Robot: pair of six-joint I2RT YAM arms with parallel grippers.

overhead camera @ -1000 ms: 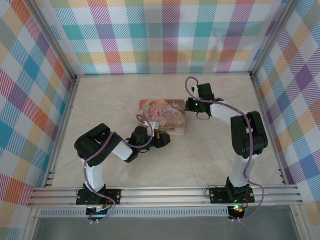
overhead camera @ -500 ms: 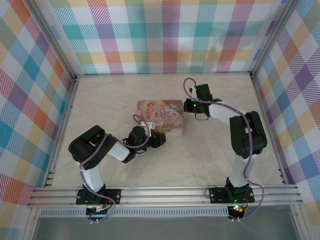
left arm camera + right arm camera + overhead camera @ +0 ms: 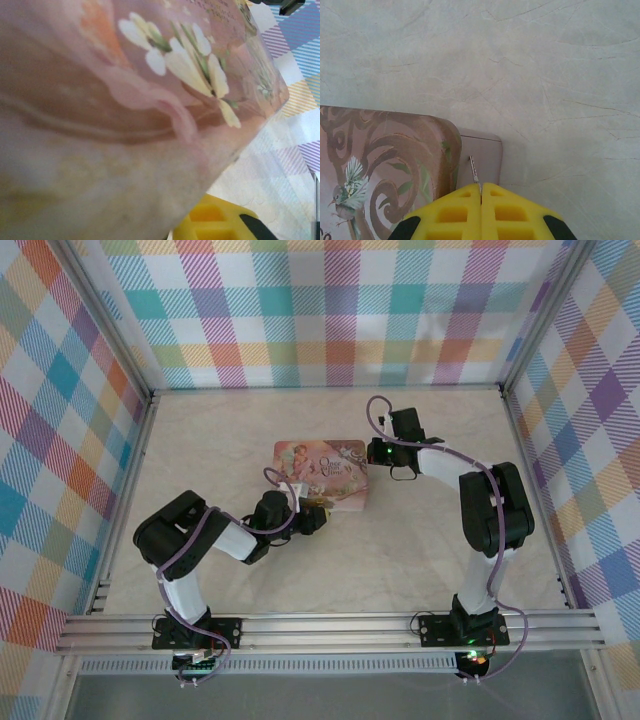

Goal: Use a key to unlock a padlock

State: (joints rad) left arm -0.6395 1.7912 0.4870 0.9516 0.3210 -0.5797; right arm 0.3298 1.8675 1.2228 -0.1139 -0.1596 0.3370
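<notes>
as right gripper [image 3: 481, 186] nips key [image 3: 473, 169], pink tin [image 3: 385, 160] just beside

The top external camera looks steeply down from above and behind the arm bases, taking in the whole table around the tin box [image 3: 322, 472]. The left wrist camera sits almost against the tin box [image 3: 125, 125], blurring it. The right wrist camera looks down close on one corner of that tin box [image 3: 385, 165], which all three views share.
</notes>
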